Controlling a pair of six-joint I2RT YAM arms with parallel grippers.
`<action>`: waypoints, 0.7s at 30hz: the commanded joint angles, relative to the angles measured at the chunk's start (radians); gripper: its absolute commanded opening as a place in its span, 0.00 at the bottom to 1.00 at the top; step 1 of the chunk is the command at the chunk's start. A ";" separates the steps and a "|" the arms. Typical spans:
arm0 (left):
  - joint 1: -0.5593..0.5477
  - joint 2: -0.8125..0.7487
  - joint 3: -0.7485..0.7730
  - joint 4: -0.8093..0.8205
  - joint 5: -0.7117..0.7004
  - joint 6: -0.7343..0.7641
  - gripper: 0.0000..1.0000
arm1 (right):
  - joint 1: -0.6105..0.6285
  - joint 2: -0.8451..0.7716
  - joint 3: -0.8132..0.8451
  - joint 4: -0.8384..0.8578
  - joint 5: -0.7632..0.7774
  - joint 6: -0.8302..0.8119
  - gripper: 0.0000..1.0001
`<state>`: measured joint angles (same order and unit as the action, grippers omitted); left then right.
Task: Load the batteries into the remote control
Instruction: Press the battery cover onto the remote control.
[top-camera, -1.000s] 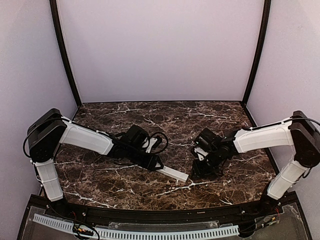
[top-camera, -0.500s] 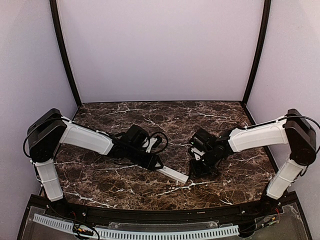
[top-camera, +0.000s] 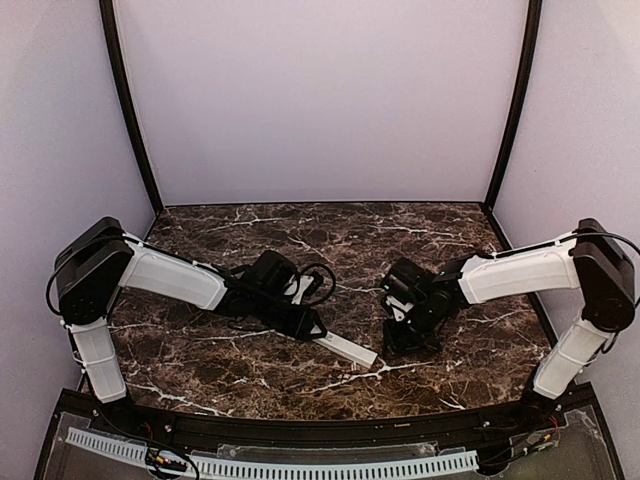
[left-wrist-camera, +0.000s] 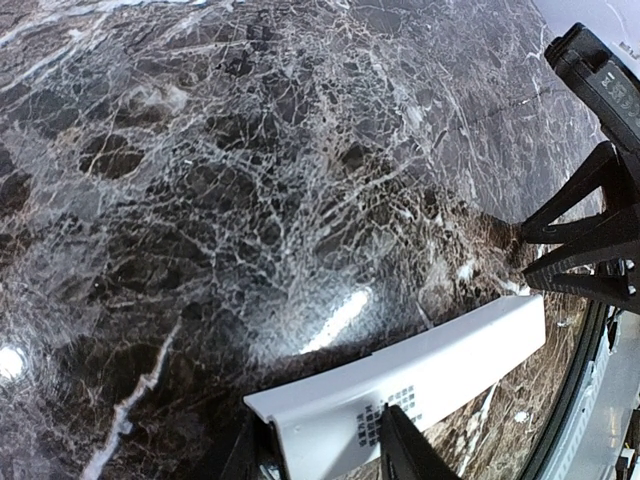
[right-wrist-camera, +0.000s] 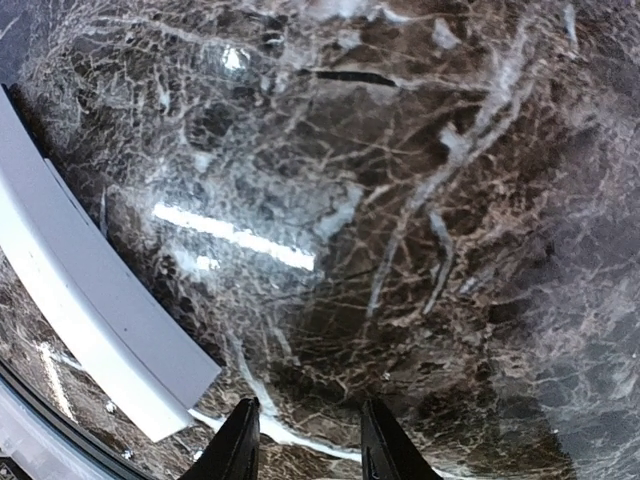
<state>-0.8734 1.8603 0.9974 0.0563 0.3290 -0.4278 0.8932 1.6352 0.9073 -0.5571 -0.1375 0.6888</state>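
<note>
On the bench (top-camera: 300, 385): both arms reach inward toward the middle.
Right arm (top-camera: 515, 270): has shifted slightly leftward over the last second, nearer the remote's free end; judged an approach, with loading not yet begun.
Remote control (top-camera: 348, 347): held at one end, free end pointing toward the right arm.
Left gripper (top-camera: 312, 328): clenched on the remote control.
Right gripper (top-camera: 407, 342): fingers apart, nothing between them; remote's free end just beside, apart.
Batteries: none visible in any view.
</note>
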 joint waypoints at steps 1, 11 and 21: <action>-0.015 0.001 -0.032 -0.104 -0.027 0.000 0.42 | 0.026 -0.046 -0.026 -0.060 0.026 0.023 0.34; -0.015 0.002 -0.035 -0.106 -0.029 0.002 0.42 | 0.102 -0.004 -0.004 -0.012 0.018 0.094 0.34; -0.015 -0.002 -0.044 -0.092 -0.007 0.001 0.41 | 0.102 0.055 0.033 0.019 0.020 0.079 0.33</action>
<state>-0.8742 1.8587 0.9958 0.0570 0.3252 -0.4309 0.9897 1.6527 0.9218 -0.5640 -0.1280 0.7650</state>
